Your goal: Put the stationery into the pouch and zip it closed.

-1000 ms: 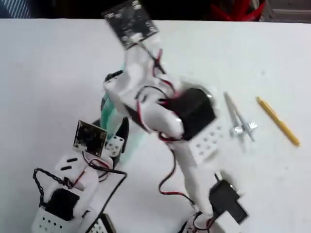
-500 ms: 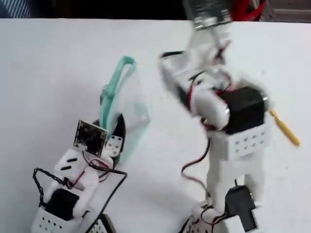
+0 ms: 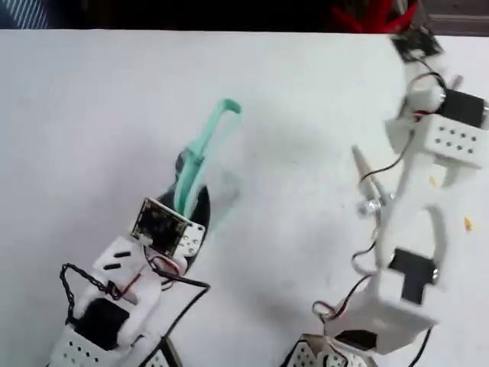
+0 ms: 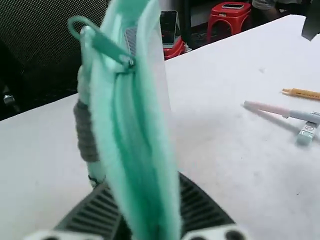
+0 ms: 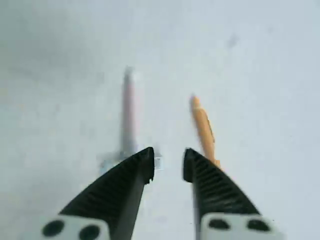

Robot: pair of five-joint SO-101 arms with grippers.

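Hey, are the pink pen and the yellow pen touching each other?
Apart. The right wrist view shows the pink pen and the yellow pen lying side by side, with a strip of bare table between them.

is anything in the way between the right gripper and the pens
Nothing visible does. The right gripper is open, and the yellow pen and the pink pen lie on the table just beyond its tips.
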